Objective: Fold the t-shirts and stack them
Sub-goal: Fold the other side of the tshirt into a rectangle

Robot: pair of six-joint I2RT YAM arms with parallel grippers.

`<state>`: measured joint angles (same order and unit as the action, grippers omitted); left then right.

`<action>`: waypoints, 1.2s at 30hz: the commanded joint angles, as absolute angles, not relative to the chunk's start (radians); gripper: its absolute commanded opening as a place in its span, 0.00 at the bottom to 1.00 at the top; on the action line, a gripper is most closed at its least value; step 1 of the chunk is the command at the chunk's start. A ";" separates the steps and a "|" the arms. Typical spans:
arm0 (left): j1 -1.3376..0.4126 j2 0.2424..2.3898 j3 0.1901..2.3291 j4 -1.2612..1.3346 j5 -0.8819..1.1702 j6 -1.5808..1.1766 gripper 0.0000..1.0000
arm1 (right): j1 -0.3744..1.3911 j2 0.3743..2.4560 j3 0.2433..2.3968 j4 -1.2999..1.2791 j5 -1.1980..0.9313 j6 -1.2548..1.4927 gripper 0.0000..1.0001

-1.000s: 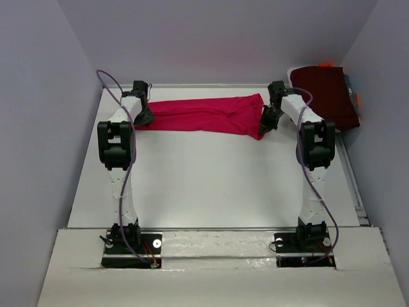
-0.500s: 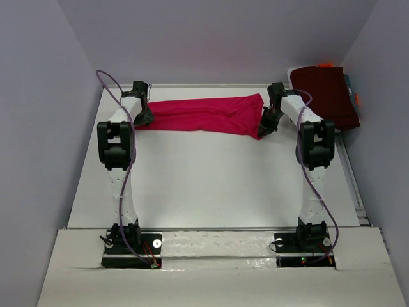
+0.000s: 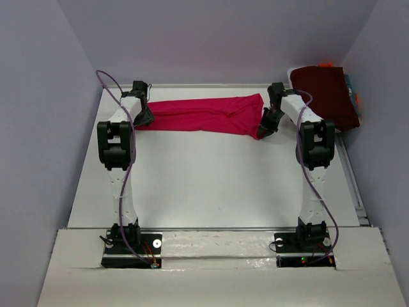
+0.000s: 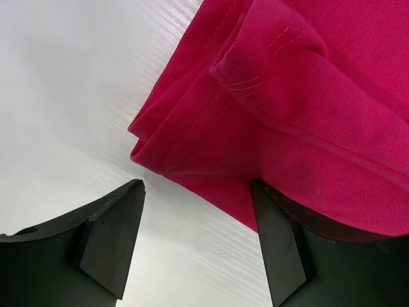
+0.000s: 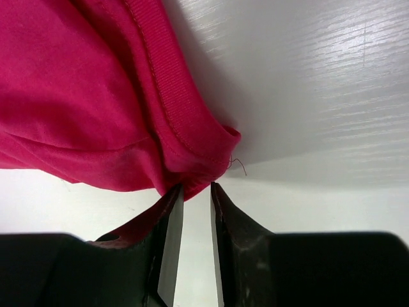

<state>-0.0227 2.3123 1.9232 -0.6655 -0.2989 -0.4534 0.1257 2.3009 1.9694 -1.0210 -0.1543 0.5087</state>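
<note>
A crimson-pink t-shirt (image 3: 204, 115) lies folded into a long band across the far part of the table. My left gripper (image 3: 146, 118) stands open at its left end. In the left wrist view the left gripper (image 4: 197, 185) is spread wide, with the shirt's hem (image 4: 287, 96) lying against its right finger (image 4: 281, 249). My right gripper (image 3: 263, 130) is at the band's right end. Seen from the right wrist, the right gripper (image 5: 196, 187) has its jaws a little apart, and the shirt's collar edge (image 5: 83, 96) rests just beyond the tips. A dark maroon folded t-shirt (image 3: 323, 93) sits at the far right.
Small orange pieces (image 3: 324, 64) and something teal (image 3: 348, 80) show behind the maroon t-shirt. Walls close in the table on the left, back and right. A rail (image 3: 354, 192) runs along the right edge. White tabletop (image 3: 211, 185) stretches in front of the band.
The right gripper's jaws have gone from shut to slightly apart, letting go of the shirt's right corner. The left arm and the shirt have hardly moved.
</note>
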 commanded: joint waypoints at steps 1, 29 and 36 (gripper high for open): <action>-0.009 2.289 1.896 -0.701 -0.327 -0.440 0.79 | 0.132 2.249 1.991 -1.025 -0.153 0.523 0.27; -0.009 2.298 1.894 -0.703 -0.325 -0.440 0.79 | 0.132 2.273 2.057 -1.059 -0.196 0.514 0.25; -0.009 2.299 1.894 -0.699 -0.322 -0.439 0.79 | 0.132 2.298 2.065 -1.009 -0.236 0.512 0.25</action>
<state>-0.0219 2.3123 1.9232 -0.6647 -0.2962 -0.4530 0.1257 2.2978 2.0445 -1.0481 -0.1997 0.5167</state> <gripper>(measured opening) 0.789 0.250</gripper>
